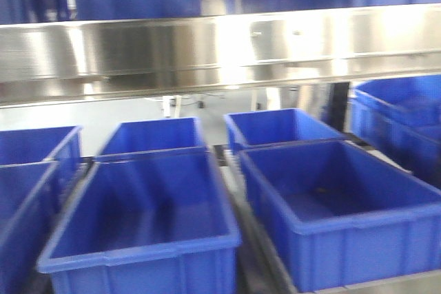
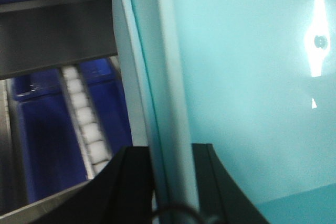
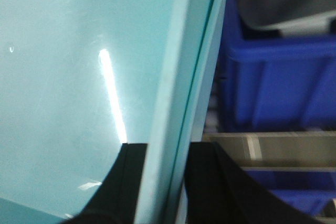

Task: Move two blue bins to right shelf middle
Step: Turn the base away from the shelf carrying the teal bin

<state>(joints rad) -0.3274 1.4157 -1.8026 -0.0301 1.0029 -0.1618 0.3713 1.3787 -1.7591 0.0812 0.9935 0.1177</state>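
Steel shelf [image 1: 207,46] holds dark bins [image 1: 151,204]; left gripper [image 2: 167,153] and right gripper [image 3: 168,150] each clamp the cyan bin [image 2: 252,103] by its rim; uneven lifting could twist it loose.

A warehouse: steel shelving [image 1: 220,46] stocked with rows of royal-blue bins [image 1: 358,256].

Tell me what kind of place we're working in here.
Probably a warehouse or factory storeroom: a stainless steel shelf rack, rows of dark blue bins on it, and roller track between them. The left gripper and right gripper grip a pale cyan bin.
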